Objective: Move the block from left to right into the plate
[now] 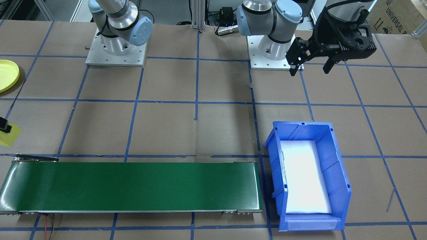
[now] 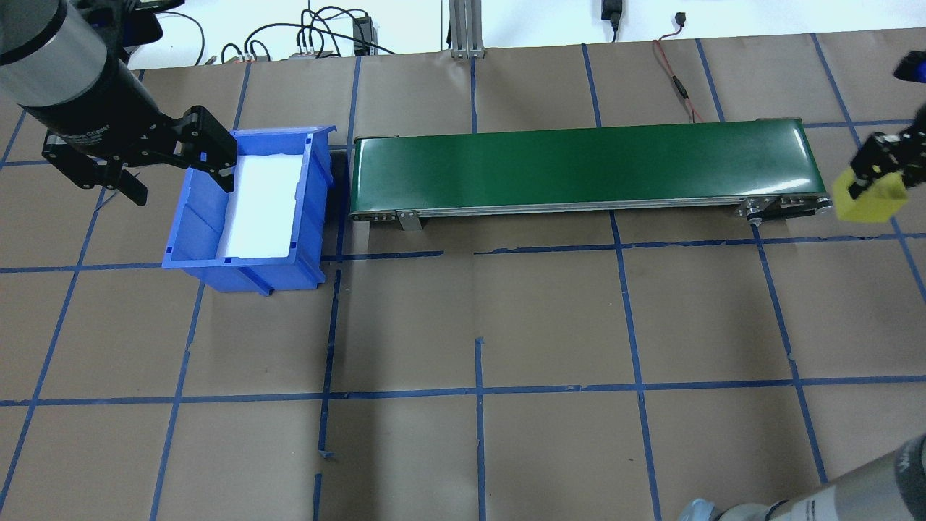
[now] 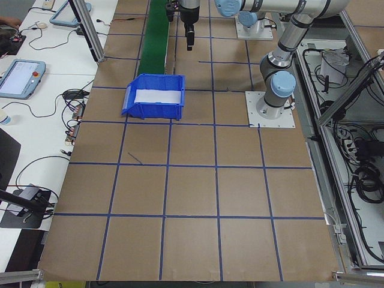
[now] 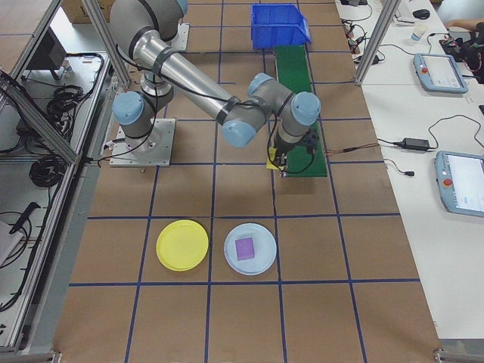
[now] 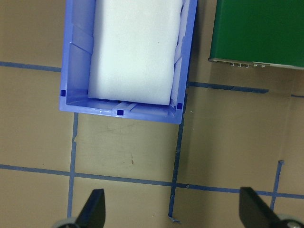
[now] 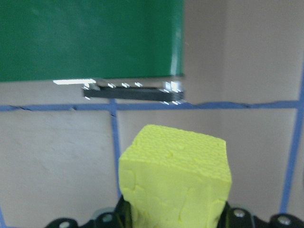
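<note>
Right gripper (image 2: 872, 189) pinches the yellow block (image 2: 868, 200) off the belt's end; the yellow plate (image 4: 182, 244) lies further robot-side, past that end. Left gripper (image 2: 155, 155) hangs spread.

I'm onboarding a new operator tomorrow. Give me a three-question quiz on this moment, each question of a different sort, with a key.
1. True or false: the left tool is shut on a block.
2. What does the right tool hold? A) purple block B) yellow block C) nothing
3. Fill in: the purple block lies on the light-blue plate, beside the empty ____ plate.

Key: 1 false, it hangs open by the blue bin; 2 B; 3 yellow.
</note>
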{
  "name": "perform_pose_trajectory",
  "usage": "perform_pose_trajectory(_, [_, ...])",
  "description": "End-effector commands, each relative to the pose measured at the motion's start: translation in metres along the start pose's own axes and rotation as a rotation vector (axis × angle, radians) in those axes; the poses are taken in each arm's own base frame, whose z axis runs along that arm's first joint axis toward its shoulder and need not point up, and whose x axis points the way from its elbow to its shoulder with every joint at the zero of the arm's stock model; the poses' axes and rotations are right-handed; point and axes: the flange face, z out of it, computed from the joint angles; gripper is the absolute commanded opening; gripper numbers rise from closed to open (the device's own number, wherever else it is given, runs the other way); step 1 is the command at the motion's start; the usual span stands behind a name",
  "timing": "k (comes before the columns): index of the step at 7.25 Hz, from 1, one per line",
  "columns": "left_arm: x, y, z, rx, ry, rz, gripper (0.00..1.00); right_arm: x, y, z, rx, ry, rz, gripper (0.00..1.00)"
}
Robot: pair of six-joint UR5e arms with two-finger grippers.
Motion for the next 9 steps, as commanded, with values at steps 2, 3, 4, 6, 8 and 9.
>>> perform_pose_trajectory(2, [0.0, 0.0, 0.0, 0.0, 0.0, 0.0, 1.0, 0.188, 0.189, 0.011, -0.046, -0.032, -0.045, 0.43])
perform_pose_trajectory(3, [0.0, 0.0, 0.0, 0.0, 0.0, 0.0, 1.0, 0.218, 0.232, 0.034, -0.021, -0.028, -0.055, 0.43])
perform_pose_trajectory(4, [0.0, 0.0, 0.0, 0.0, 0.0, 0.0, 1.0, 0.24, 0.271, 0.054, 0.006, 0.019, -0.106, 0.46])
perform_pose_trajectory(6, [0.0, 0.0, 0.0, 0.0, 0.0, 0.0, 1.0, 0.244, 0.3, 0.089, 0.007, -0.04, -0.072, 0.52])
perform_pose_trajectory(8, [0.0, 0.0, 0.001, -0.002, 0.0, 0.0, 1.0, 0.244, 0.299, 0.094, 0.018, -0.049, -0.077, 0.81])
perform_pose_trajectory(9, [0.0, 0.0, 0.001, -0.002, 0.0, 0.0, 1.0, 0.244, 0.3, 0.093, 0.011, -0.043, -0.074, 1.0])
